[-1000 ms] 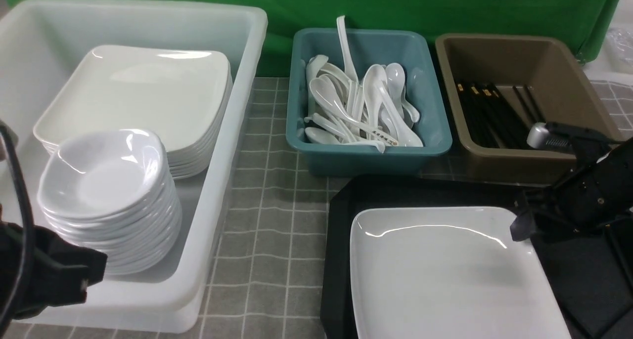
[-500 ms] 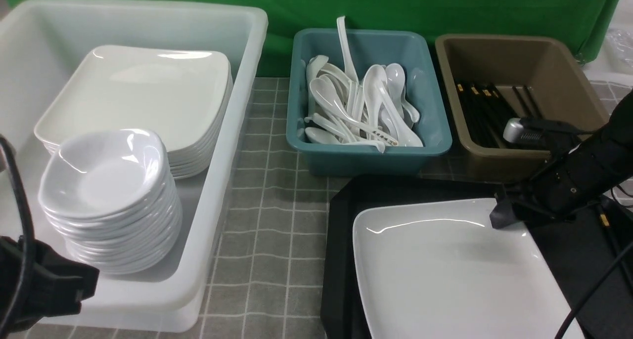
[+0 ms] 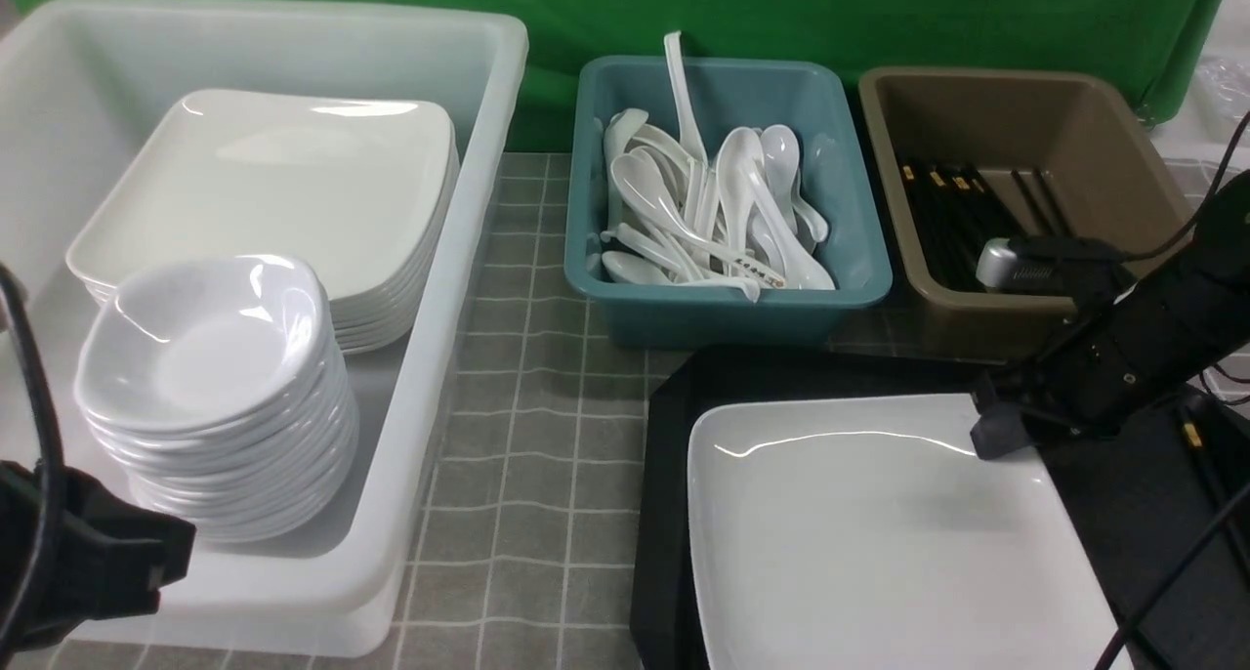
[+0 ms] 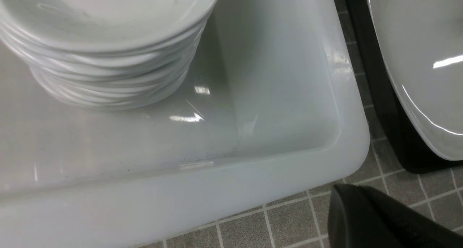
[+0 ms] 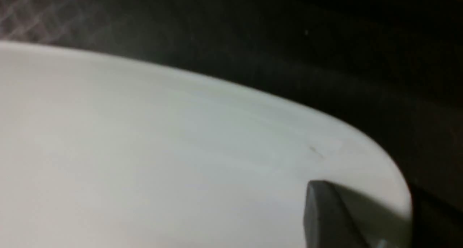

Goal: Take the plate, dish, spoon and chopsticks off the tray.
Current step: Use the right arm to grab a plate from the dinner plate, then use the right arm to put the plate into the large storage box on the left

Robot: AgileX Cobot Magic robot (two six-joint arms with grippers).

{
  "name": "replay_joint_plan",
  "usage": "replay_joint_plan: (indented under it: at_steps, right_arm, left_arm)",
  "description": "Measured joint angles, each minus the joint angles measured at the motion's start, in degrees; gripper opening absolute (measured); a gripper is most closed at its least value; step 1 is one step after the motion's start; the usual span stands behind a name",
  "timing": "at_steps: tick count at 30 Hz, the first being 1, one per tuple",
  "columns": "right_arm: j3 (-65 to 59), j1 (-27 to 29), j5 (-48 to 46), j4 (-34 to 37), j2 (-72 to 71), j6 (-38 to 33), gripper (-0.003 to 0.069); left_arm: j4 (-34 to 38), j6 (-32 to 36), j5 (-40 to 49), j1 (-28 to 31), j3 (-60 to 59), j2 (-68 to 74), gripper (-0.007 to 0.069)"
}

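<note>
- Left gripper [image 3: 98,563]: lower left of frame, at the white bin's [image 3: 469,260] near edge; closed, holding nothing.
- Plate [image 3: 859,533]: lower centre-right, lying on the tray [image 3: 669,455].
- Right gripper [image 3: 996,438]: at the plate's upper right corner, one finger [image 5: 332,219] over the rim, seemingly touching; clamped or not, cannot tell.
</note>
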State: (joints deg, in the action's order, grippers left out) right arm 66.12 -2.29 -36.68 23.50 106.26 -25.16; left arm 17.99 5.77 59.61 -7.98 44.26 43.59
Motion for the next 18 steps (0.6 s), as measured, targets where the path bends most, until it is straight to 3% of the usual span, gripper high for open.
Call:
replay_joint_plan:
  at_steps: [9, 18]
  right_arm:
    - [-0.04, -0.18, -9.03, 0.69, -12.91, 0.01, 0.0085]
    - [-0.11, -0.18, -11.11, 0.31, -22.57, 0.15, 0.0052]
  left_arm:
    - [-0.95, 0.00, -0.22, 0.00, 0.00, 0.00, 0.0006]
    - [-4.98, 0.00, -3.66, 0.00, 0.00, 0.00, 0.0006]
